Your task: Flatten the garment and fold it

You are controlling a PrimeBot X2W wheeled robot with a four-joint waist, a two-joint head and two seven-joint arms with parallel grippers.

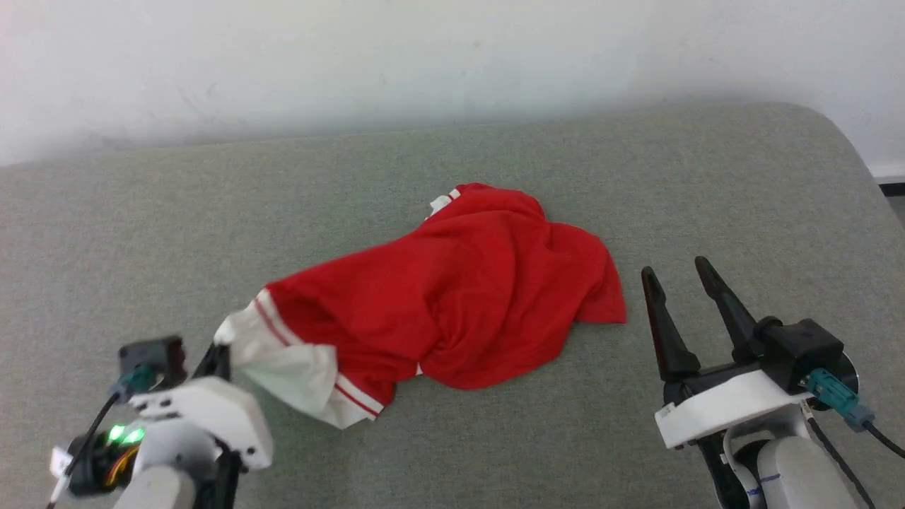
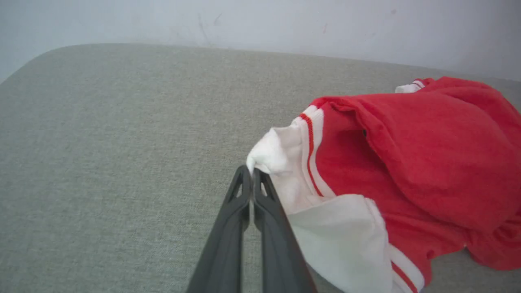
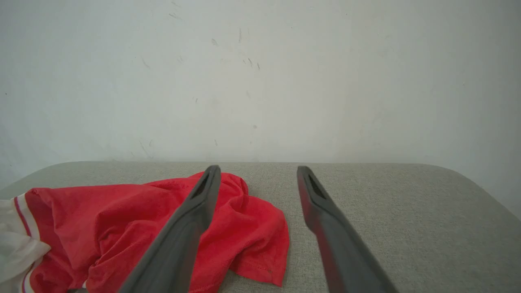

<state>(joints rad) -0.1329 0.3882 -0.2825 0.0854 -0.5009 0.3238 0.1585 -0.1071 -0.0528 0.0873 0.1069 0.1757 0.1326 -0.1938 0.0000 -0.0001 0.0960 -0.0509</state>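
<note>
Nearest the head camera, the left gripper [image 1: 218,348] with its two long dark fingers sits at the lower left. Its fingers are pressed together, and the left wrist view shows a peak of white cloth pinched between their tips [image 2: 251,173]. At the lower right, the right gripper [image 1: 674,268] has its fingers spread wide with nothing between them. It sits just beside the cloth's right edge without touching it.

The garment [image 1: 459,311], a red soft-fabric short-sleeved T-shirt, lies crumpled in the middle of a grey-green woven upholstered surface [image 1: 141,233] that runs back to a plain white wall [image 1: 424,56]. The red body is bunched into deep folds and humps. The white sleeve end [image 1: 290,364], edged with thin red stripes, spreads out at the near left and is drawn to a point where the left gripper holds it. A small piece of white striped trim [image 1: 442,203] shows at the far edge of the heap. No print can be made out among the folds.

In the head view the garment's long axis runs on a slant, from the held sleeve at the near left up towards the far right. A loose red corner [image 1: 608,307] points towards the right gripper. In the right wrist view the same red corner [image 3: 260,260] lies flat on the surface between and below the two open fingers [image 3: 191,219].
</note>
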